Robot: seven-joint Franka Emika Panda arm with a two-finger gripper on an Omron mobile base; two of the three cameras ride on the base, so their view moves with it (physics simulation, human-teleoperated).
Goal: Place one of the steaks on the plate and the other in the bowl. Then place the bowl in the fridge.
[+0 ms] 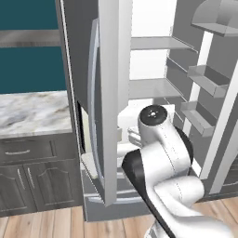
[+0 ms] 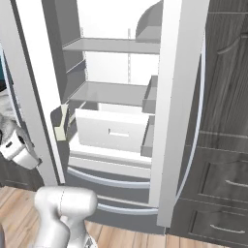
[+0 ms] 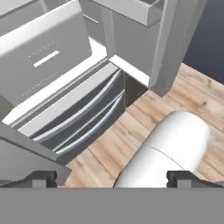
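The fridge [image 1: 158, 44] stands open in front of me, its white shelves [image 2: 111, 46] bare. A white inner drawer [image 2: 111, 128] sits under the lowest shelf. In the hand view my gripper [image 3: 113, 177] is open, its two dark fingertips [image 3: 41, 177] wide apart with nothing between them. It looks down at the inner drawer [image 3: 43, 52] and the grey lower drawers with bar handles [image 3: 83, 118]. The steaks, the plate and the bowl are out of view.
The fridge's left door [image 1: 109, 93] and right door [image 2: 179, 97] swing out toward me, with door bins [image 1: 204, 79] on the right one. A marble counter [image 1: 32, 111] over dark cabinets [image 1: 32, 172] lies to the left. More dark cabinets [image 2: 223, 145] stand to the right, above a wooden floor [image 3: 192, 92].
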